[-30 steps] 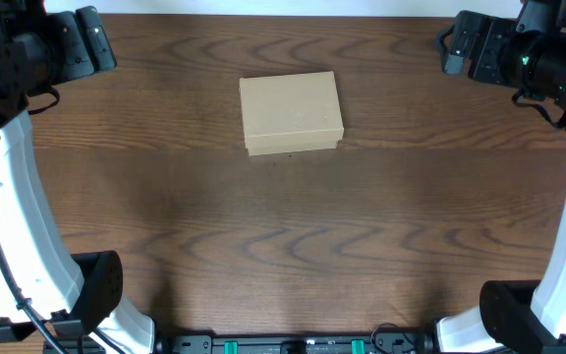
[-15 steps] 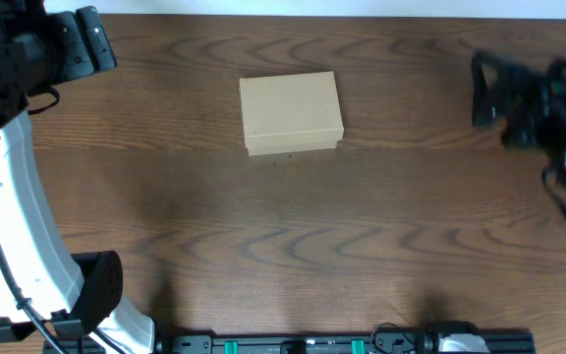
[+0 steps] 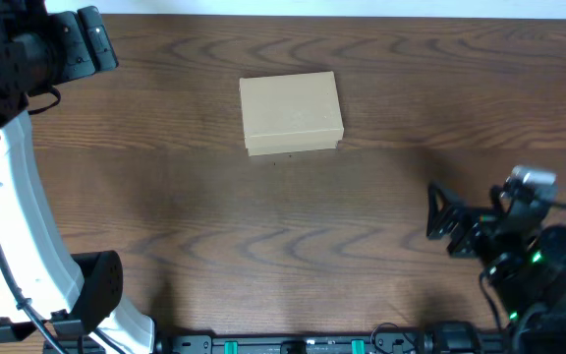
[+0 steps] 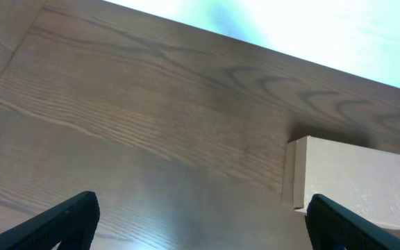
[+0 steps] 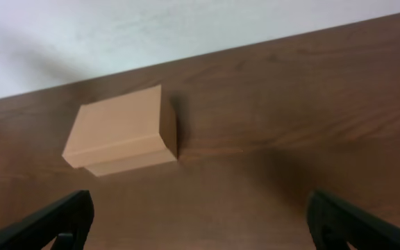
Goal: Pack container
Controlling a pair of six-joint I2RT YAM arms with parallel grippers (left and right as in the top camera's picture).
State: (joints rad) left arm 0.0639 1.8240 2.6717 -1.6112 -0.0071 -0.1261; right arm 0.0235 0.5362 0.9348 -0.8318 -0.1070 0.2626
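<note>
The container (image 3: 291, 112) is a plain tan cardboard box with its flap lid shut, lying on the wooden table at the back middle. It also shows at the right edge of the left wrist view (image 4: 349, 182) and at the left of the right wrist view (image 5: 122, 137). My left gripper (image 3: 84, 44) is at the back left corner, open and empty, well left of the box. My right gripper (image 3: 445, 228) is raised at the middle right, open and empty, pointing left, well short of the box. Nothing lies between either pair of fingers (image 4: 200, 226) (image 5: 203, 222).
The brown wooden table (image 3: 263, 226) carries only the box. The white left arm column (image 3: 23, 216) stands along the left edge. A black rail (image 3: 303, 344) runs along the front edge. A pale wall lies behind the table (image 5: 151, 28).
My right arm has swung from the back right corner down to the middle right of the table, its gripper now pointing left. The left arm and the box have not moved.
</note>
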